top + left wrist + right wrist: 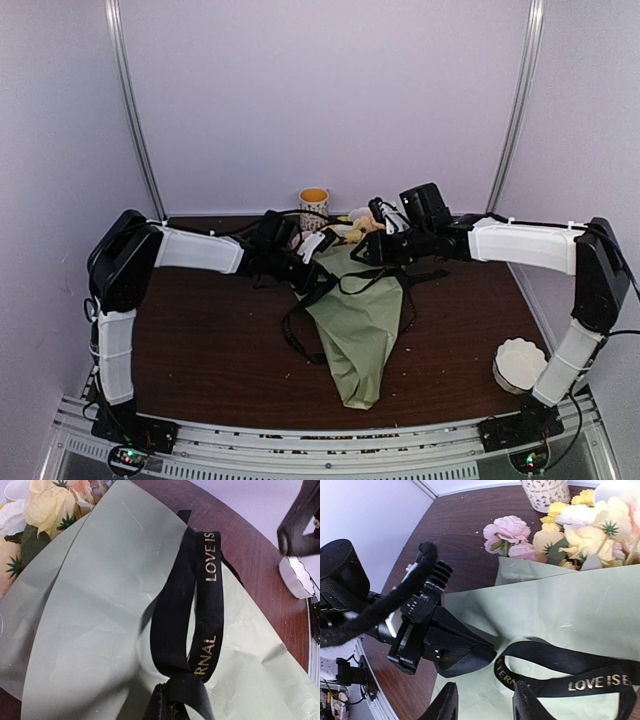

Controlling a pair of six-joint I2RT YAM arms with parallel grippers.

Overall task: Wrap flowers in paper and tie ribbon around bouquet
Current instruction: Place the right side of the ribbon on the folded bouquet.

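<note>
Clamped shut, the left gripper (pixel 480 657) pinches the black ribbon (pixel 207 630) where its two strands meet. Its own wrist view shows a lettered loop rising from the fingers across the paper (pixel 100 605). This looks like an anchoring hold: it keeps one end fixed and the loop standing so the other arm has something to work against.

The right gripper (pixel 486 695) stands with its fingers apart and nothing between them. It hovers just short of the ribbon where the strand curves over the paper, which looks like a move between grips rather than a hold.

The ribbon crosses the upper part of the wrap and its slack trails onto the table (pixel 200 340) on both sides. I see no knot, so I judge the tying only begun.

The sage-green paper is already folded into a cone, with its overlapping edges on top and its narrow end towards the front edge of the table. The flowers (pixel 580 535) spill out of its wide far end in yellow, pink and peach, their stems hidden inside. Lying flat, the bundle stays closed under its own weight, but the paper is thin and a hard pull on the ribbon could spring the overlap.

A patterned mug (pixel 314 205) stands just behind the blooms. A scalloped white stack (pixel 520 365) sits well apart near the right arm's base, out of the way of both arms.
</note>
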